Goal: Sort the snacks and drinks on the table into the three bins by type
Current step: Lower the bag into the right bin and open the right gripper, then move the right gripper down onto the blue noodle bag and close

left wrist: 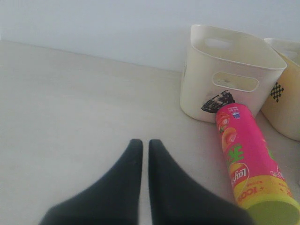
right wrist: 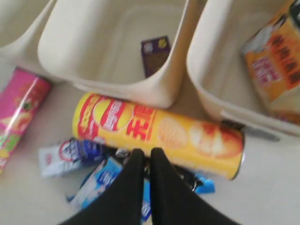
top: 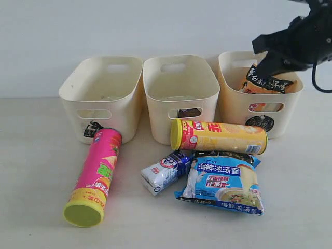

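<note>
Glossy cylindrical pink tube [top: 96,174] lies before smooth cream tubs [top: 161,111]; left claw [left wrist: 145,146] & right claw [right wrist: 146,154] seem pinched shut, empty.

Three bins stand in a row at the back of the table [top: 31,171]: the left bin [top: 124,111], middle bin [top: 161,111] and right bin [top: 233,111], close side by side. A noodle packet [top: 264,83] leans inside the right bin (its top above the rim). A small flat item [right wrist: 155,54] lies on the middle bin's floor. The left chip tube [top: 98,174] lies before the left bin, one end at its front wall. The crosswise chip tube [top: 220,136] lies before the middle and right bins. In front of it lie a carton [top: 166,171], left, and a second noodle packet [top: 223,181], right, side by side.
</note>
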{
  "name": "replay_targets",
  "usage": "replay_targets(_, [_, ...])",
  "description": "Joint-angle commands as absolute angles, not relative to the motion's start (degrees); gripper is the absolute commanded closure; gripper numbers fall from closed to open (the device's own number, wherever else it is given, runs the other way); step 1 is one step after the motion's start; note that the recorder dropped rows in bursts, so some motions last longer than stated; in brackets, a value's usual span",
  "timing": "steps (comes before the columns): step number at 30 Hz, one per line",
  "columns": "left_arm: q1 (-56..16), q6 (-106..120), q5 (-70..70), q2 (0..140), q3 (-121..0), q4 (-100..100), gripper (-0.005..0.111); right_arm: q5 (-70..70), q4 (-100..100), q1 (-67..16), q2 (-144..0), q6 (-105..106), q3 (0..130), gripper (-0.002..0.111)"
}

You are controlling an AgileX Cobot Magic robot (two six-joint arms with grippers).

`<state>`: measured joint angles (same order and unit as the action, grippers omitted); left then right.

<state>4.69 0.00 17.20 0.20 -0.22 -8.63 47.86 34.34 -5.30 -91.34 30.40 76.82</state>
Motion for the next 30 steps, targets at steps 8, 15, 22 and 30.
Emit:
replay_targets(8, [4.45,-0.43,16.7,0.0,0.0,-8.31,0.102,42.78,40.82,-5.07,-84.71,30.08,57.15,0.107])
replay_targets(15, [4.45,-0.43,16.7,0.0,0.0,-8.31,0.102,38.37,43.89,-5.07,-83.57,29.86,46.21,0.107])
replay_targets(22, [4.45,-0.43,16.7,0.0,0.0,-8.31,0.102,34.92,52.64,-0.81,-83.57,32.78,40.79,0.107])
replay_targets(30, [4.45,-0.43,16.7,0.0,0.0,-8.31,0.102,55.35,71.9,13.9,-91.88,51.06,39.36,0.107])
